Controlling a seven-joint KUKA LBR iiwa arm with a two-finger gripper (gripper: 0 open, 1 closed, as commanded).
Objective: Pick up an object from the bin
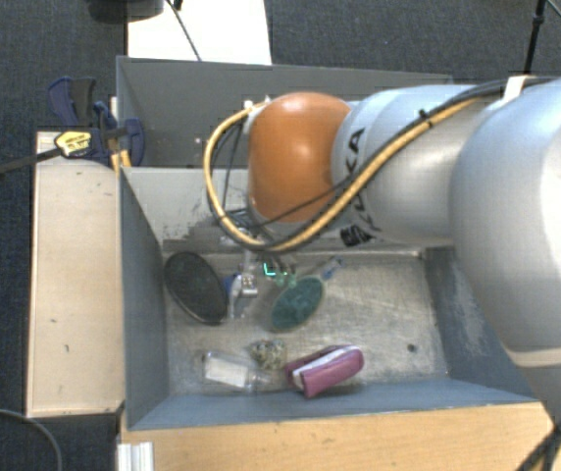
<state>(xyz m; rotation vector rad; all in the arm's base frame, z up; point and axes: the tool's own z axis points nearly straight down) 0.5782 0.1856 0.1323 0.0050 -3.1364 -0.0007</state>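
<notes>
Green oval (295, 302) lies mid-bin, just right of the gripper (250, 287). Dark oval (194, 286) lies just left of it, near the bin (148, 292) left wall. Gripper sits low between both, under the orange cover (295, 155); whether it is wide or narrow cannot be told. Pink block (328, 371) and clear piece (227, 369) lie near the front wall.

Black lettering (352, 151) reading "KA" on silver arm (428, 180), just right of orange cover (295, 155); remainder cable-hidden. Nothing else legible.
</notes>
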